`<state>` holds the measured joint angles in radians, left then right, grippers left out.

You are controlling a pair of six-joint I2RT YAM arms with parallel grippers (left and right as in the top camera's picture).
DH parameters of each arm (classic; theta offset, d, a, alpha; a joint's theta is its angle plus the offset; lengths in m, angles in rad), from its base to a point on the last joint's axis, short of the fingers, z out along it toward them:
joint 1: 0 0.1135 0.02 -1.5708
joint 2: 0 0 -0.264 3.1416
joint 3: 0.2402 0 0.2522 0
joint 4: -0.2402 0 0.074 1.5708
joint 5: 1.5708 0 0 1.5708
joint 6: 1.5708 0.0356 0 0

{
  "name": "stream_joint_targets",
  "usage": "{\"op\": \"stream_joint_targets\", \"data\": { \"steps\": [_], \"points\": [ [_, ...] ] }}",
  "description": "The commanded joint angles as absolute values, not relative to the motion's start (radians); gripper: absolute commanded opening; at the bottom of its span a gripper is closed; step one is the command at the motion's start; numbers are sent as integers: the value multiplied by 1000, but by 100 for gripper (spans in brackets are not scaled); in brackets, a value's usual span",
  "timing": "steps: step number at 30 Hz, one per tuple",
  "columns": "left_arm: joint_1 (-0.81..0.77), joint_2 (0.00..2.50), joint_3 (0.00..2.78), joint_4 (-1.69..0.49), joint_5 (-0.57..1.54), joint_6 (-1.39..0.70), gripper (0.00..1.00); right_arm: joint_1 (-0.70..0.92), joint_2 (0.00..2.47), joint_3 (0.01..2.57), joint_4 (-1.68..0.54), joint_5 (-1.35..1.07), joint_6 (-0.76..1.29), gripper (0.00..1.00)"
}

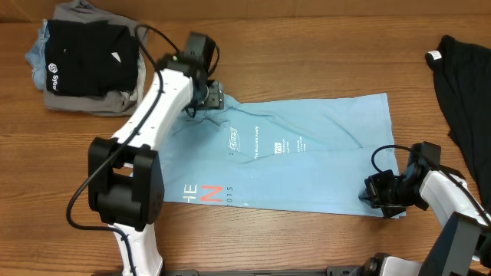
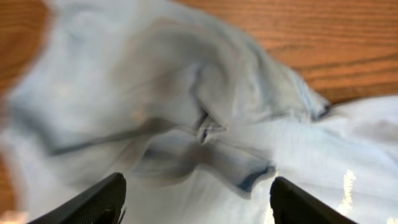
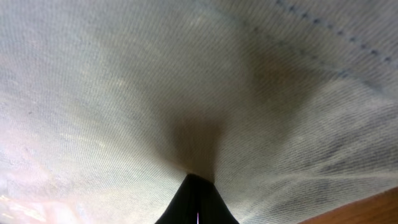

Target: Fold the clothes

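On the table (image 1: 307, 46), the T-shirt (image 1: 322, 146) looks limp (light too); grab corners. The right gripper (image 1: 371, 198) pinches its hem; the left gripper (image 1: 209, 96) gapes.

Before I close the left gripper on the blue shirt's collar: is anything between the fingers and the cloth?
Nothing visible. The left gripper hangs open right over the blue shirt at its bunched collar, with only bare cloth between its fingers. The stack of folded clothes lies apart, off to the side.
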<state>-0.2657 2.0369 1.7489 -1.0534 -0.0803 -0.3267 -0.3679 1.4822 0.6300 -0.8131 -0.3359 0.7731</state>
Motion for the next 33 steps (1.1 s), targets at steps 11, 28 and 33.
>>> {"op": "stream_joint_targets", "data": {
  "steps": [11, 28, 33],
  "points": [
    [-250, 2038, 1578, -1205, -66, -442, 48, -376, 1517, 598, -778, -290, 734, 4],
    [-102, 2040, 1364, -907, -51, -468, 16, -376, 1517, 598, -775, -290, 732, 4],
    [-65, 2040, 1363, -855, -50, -443, 15, -376, 1517, 598, -772, -290, 732, 4]
  ]
}}
